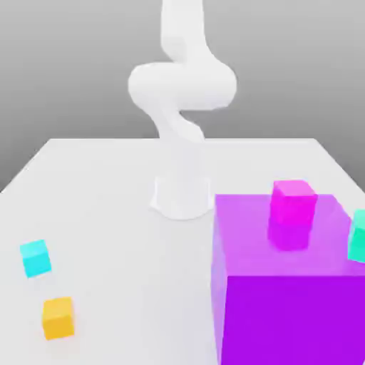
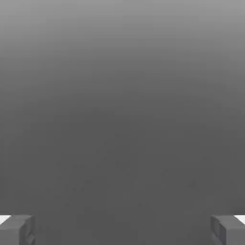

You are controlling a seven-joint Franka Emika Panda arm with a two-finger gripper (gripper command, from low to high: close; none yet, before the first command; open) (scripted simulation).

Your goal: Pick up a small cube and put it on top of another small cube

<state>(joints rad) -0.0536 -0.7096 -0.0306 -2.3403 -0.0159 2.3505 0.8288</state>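
White table (image 1: pixel 107 214) | teal cube (image 1: pixel 358 237) cut off | fingers (image 2: pixel 122 229) spread, empty

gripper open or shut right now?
Open. In the hand view the gripper has its two fingertips far apart at opposite edges, with plain grey background and nothing held between them.

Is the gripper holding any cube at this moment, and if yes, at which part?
Nothing is held. In the hand view the gripper is open, its fingertips wide apart with nothing between them.
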